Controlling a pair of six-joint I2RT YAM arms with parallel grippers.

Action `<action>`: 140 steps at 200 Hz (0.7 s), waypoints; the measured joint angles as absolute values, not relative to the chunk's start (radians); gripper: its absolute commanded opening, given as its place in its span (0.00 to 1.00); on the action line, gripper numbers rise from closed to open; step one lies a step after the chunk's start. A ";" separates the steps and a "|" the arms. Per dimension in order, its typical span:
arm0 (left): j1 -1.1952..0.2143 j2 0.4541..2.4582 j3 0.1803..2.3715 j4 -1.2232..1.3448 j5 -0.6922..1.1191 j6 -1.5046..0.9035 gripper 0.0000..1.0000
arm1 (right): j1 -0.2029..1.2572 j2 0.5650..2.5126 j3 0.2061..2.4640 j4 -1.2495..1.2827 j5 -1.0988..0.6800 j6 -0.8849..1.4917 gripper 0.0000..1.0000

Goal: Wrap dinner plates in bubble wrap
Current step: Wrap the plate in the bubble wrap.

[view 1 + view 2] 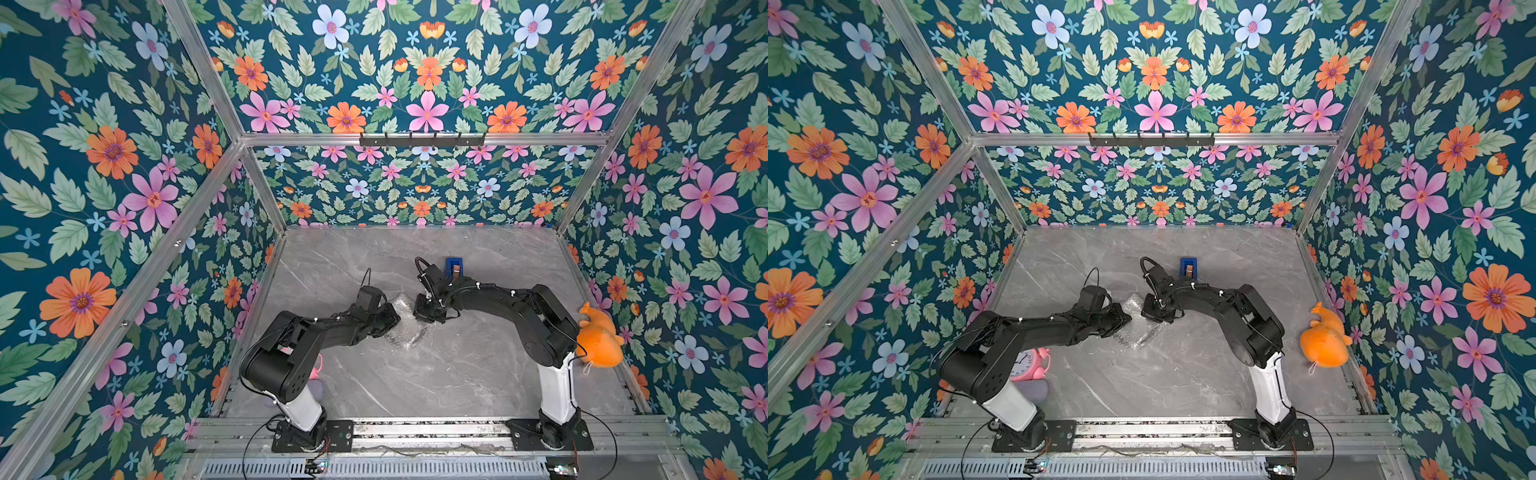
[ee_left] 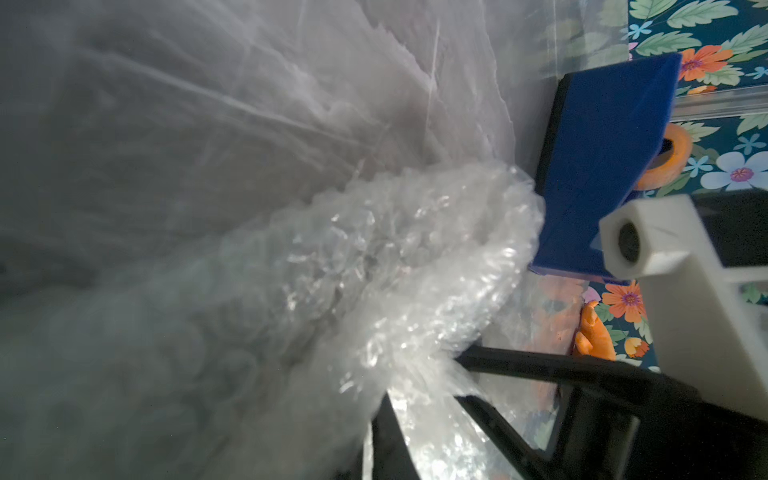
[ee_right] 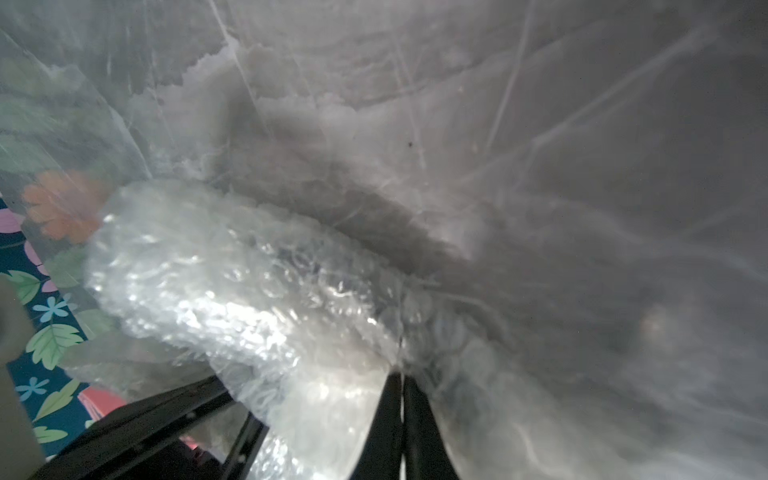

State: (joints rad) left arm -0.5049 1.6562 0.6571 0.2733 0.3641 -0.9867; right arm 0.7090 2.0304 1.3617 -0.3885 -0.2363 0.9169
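Crumpled clear bubble wrap sheet (image 1: 405, 336) on grey marble counter (image 1: 436, 374), left tool (image 1: 395, 321) and right tool (image 3: 399, 376) each clenched on it.

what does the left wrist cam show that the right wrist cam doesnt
Only the left wrist view: a blue tape holder with an orange tape roll, and part of an orange plush toy. Only the right wrist view: a pink-red thing I cannot identify. Both: crumpled bubble wrap, the grey table and the flowered wall.
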 measured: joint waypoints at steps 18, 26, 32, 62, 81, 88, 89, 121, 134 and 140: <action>-0.502 1.644 0.662 0.237 0.360 -0.961 0.09 | 0.753 1.991 1.320 -0.396 -0.233 0.937 0.08; -0.502 1.638 0.666 0.218 0.360 -0.944 0.10 | 0.771 1.969 1.305 -0.410 -0.234 0.944 0.09; -0.503 1.635 0.670 0.205 0.360 -0.935 0.10 | 0.780 1.950 1.293 -0.430 -0.240 0.953 0.12; -0.502 1.644 0.699 0.155 0.363 -0.884 0.10 | 0.742 1.831 1.285 -0.511 -0.226 0.964 0.29; -0.502 1.653 0.716 0.140 0.368 -0.862 0.10 | 0.701 1.809 1.323 -0.541 -0.220 0.932 0.30; -0.502 1.653 0.721 0.133 0.368 -0.857 0.10 | 0.688 1.806 1.333 -0.552 -0.221 0.916 0.32; -0.502 1.653 0.721 0.133 0.368 -0.857 0.10 | 0.687 1.805 1.333 -0.553 -0.221 0.914 0.32; -0.502 1.652 0.733 0.117 0.376 -0.847 0.12 | 0.617 1.758 1.305 -0.575 -0.247 0.836 0.36; -0.502 1.652 0.734 0.113 0.381 -0.846 0.12 | 0.619 1.752 1.311 -0.570 -0.282 0.792 0.33; -0.503 1.652 0.734 0.112 0.383 -0.842 0.12 | 0.635 1.755 1.325 -0.569 -0.305 0.768 0.29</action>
State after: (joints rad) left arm -0.5030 1.6516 0.7338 0.1123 0.3832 -0.8425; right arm 0.6350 1.7554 1.3251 -0.5686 -0.3050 0.7681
